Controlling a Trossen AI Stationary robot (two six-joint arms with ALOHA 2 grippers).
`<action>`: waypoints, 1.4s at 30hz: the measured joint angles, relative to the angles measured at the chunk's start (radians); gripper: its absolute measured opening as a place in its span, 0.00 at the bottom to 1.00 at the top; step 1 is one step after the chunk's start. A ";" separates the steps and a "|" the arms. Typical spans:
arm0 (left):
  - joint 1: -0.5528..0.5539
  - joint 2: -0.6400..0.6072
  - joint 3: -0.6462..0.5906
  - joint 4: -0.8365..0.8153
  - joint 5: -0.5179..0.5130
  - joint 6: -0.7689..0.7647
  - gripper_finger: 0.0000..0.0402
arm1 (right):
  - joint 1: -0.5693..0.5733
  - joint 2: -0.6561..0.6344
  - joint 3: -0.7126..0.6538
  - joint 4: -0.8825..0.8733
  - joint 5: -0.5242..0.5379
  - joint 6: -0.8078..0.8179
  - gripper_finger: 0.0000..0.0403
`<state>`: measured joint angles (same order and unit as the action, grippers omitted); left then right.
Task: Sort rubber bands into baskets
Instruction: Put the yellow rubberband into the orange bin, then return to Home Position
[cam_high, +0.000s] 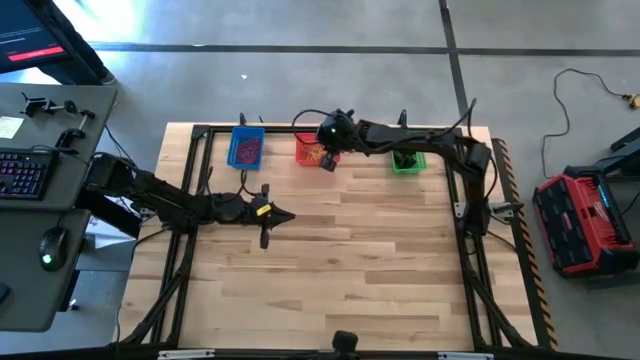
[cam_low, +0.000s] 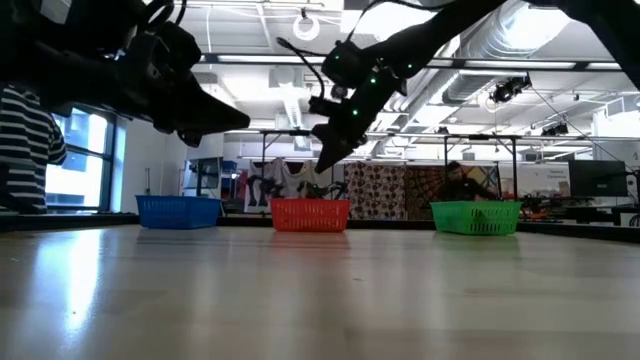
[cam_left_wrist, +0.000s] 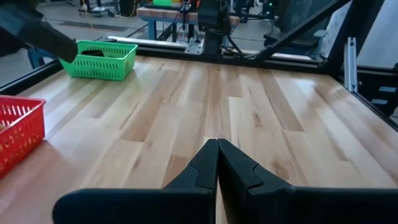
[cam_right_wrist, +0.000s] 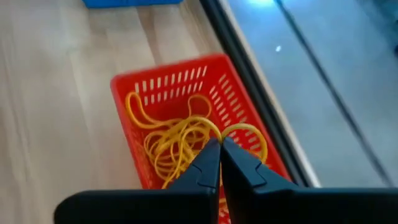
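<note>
Three small rectangular plastic mesh baskets stood in a row along the far edge of the pale wooden surface (cam_high: 340, 260), with the red basket (cam_high: 313, 151) in the middle as the landmark. The blue basket (cam_high: 246, 147) sat to one side of it, on the left arm's side, and the green basket (cam_high: 407, 160) sat to the other side, on the right arm's. Inside the red basket lay a tangle of thin yellow rubber bands (cam_right_wrist: 177, 146); purplish bands (cam_high: 248, 151) showed in the blue one and something dark (cam_left_wrist: 94, 53) in the green one. The right tool (cam_right_wrist: 220, 163) hung directly over the red basket, its two dark fingers pressed together with a yellow rubber band between them. The left tool (cam_high: 287, 216) hovered over bare wood nearer the front than the red basket — also closed tight but empty, pointing toward the surface's middle.
</note>
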<state>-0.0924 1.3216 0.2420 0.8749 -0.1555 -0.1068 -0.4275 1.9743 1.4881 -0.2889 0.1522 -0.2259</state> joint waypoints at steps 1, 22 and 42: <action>0.001 0.000 0.000 -0.001 0.000 0.004 0.00 | -0.004 0.009 0.012 -0.019 -0.012 0.007 0.00; 0.001 0.000 0.000 -0.002 -0.003 0.023 0.00 | -0.044 0.048 0.043 -0.088 -0.101 0.068 0.24; 0.016 -0.328 0.001 -0.275 0.042 0.093 0.00 | 0.118 -0.289 -0.415 0.327 -0.199 -0.021 0.01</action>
<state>-0.0769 0.9938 0.2429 0.5996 -0.1138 -0.0143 -0.3096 1.6852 1.0734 0.0384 -0.0469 -0.2469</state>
